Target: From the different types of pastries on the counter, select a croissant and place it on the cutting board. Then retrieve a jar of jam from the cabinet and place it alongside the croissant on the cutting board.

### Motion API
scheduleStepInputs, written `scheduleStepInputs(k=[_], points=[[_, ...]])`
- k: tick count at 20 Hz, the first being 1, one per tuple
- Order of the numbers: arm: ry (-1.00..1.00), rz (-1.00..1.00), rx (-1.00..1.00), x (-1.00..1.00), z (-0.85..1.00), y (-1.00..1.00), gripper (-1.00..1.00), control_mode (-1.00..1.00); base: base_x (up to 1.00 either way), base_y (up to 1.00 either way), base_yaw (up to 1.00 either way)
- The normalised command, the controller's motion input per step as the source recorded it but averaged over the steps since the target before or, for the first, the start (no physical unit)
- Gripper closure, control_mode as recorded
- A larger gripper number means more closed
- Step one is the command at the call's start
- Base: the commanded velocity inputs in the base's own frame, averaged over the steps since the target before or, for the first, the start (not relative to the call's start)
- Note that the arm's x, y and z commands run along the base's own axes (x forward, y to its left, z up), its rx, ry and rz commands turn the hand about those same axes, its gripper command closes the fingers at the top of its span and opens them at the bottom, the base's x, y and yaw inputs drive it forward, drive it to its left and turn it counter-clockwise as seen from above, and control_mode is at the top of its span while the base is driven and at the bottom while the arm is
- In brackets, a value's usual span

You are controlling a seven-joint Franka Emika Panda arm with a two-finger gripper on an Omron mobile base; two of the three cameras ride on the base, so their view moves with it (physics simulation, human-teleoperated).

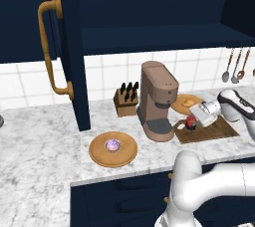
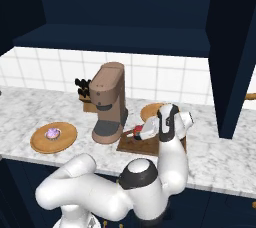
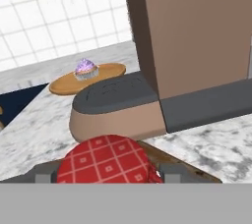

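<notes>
Dark red with a checked top, the jar of jam (image 1: 191, 123) sits at the near-left end of the cutting board (image 1: 214, 130), right beside the coffee machine's base. In the hand view the jar (image 3: 105, 160) shows a red lid cover with a pale diamond lattice; there's no readable writing on it, just the pattern. The hand (image 1: 195, 119) is down at the jar, one dark finger (image 3: 43, 173) on each side of it, and it looks clenched on the jar, with the jar's foot apparently at the board.

The board is dark-brown wood lying flat on the marbled counter (image 1: 40, 141). Just behind it, a round light-wood plate (image 1: 185, 102) carries a golden lump, the croissant (image 1: 188, 102), so that pastry is on its plate and not on the board.

To the left stands the brown coffee machine (image 1: 156, 99), tall, with a dark drip tray; faint raised lettering marks the tray in the hand view, but it's too blurred to read. Behind it against the white tiles is a wooden knife block (image 1: 126, 101) with black handles.

Further left on the counter, well apart, another round wooden plate (image 1: 113, 149) holds the purple-topped cupcake (image 1: 113, 145). The navy cabinet door (image 1: 67, 47) hangs open above, brass handle (image 1: 50, 47) curving down it. Utensils (image 1: 235, 66) hang on the far-right wall.
</notes>
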Motion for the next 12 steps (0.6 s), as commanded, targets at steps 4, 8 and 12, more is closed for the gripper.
scheduleStepInputs(k=[4,8,12], points=[[0.00,0.00,0.00,0.06,-0.51,-0.10,1.00,-1.00,0.00,0.00,0.00],[0.13,-0.01,0.00,0.14,-0.26,-0.01,1.00,-1.00,0.00,0.00,0.00],[0.01,0.00,0.00,0.06,-0.14,0.00,1.00,-1.00,0.00,0.00,0.00]])
